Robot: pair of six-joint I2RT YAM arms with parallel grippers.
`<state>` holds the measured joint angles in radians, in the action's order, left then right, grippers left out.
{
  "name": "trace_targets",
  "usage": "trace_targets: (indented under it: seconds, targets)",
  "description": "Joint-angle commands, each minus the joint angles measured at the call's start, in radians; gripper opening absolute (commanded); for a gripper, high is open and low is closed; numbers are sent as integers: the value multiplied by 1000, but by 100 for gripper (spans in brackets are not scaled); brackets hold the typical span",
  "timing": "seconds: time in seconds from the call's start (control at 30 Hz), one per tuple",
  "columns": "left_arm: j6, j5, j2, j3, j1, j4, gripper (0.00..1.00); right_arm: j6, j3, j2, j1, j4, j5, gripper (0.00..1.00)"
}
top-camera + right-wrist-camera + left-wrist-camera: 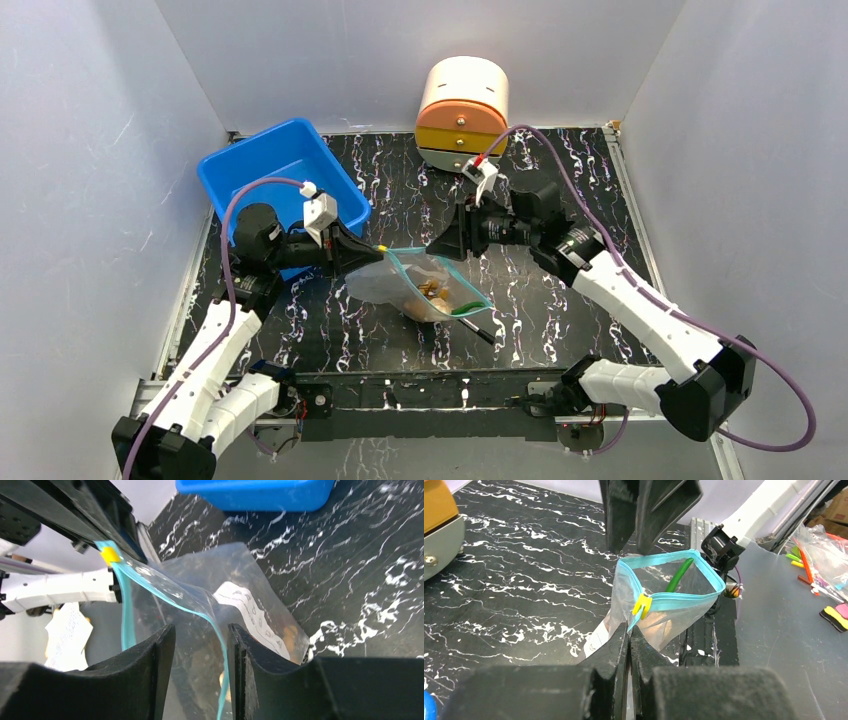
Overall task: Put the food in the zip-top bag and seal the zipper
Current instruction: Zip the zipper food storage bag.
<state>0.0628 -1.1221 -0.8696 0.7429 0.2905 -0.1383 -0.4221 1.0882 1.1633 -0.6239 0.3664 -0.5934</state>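
At left, pinched shut with the left hand (373, 256) on the zipper (684, 600) beside the yellow slider (642, 606), keeping the zip-top bag (425, 285) mouth-up over the worktop (560, 290), with the food (435, 293) low inside. At right, loosely straddled by the parted right hand (200, 630), probably readying a fresh pinch for sealing.

You're basically inside a plain white booth: back wall (350, 60), left wall (90, 150) and right wall (740, 120) box in a black tabletop (560, 200) with white marble veining. The light's soft and even. A round cream-and-orange drawer unit (462, 115) sits against the back, with a blue tray (270, 165) at back left. The left wrist view shows a grey surface (784, 645) past the table edge, with bright markers (805, 564) and plastic bags (830, 552) scattered on it.
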Motion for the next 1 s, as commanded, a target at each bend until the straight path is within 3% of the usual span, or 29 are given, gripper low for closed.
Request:
trace_targets:
  seconds: [0.0, 0.17, 0.3, 0.43, 0.6, 0.9, 0.97]
  targets:
    - [-3, 65, 27, 60, 5, 77, 0, 14, 95, -46, -20, -79, 58, 41]
    - [43, 66, 34, 69, 4, 87, 0, 118, 69, -56, -98, -217, 62, 40]
    - [169, 43, 56, 0, 5, -76, 0, 238, 84, -21, -203, -286, 114, 41]
    - [188, 47, 102, -43, 4, -143, 0, 323, 104, 18, -278, -334, 186, 41]
    - [154, 37, 103, -32, 4, -97, 0, 394, 109, 48, -300, -395, 143, 42]
    - [128, 23, 121, -39, 4, -109, 0, 455, 97, 83, -319, -417, 129, 34]
    - [137, 23, 124, -44, 4, -120, 0, 454, 100, 92, -322, -418, 112, 29]
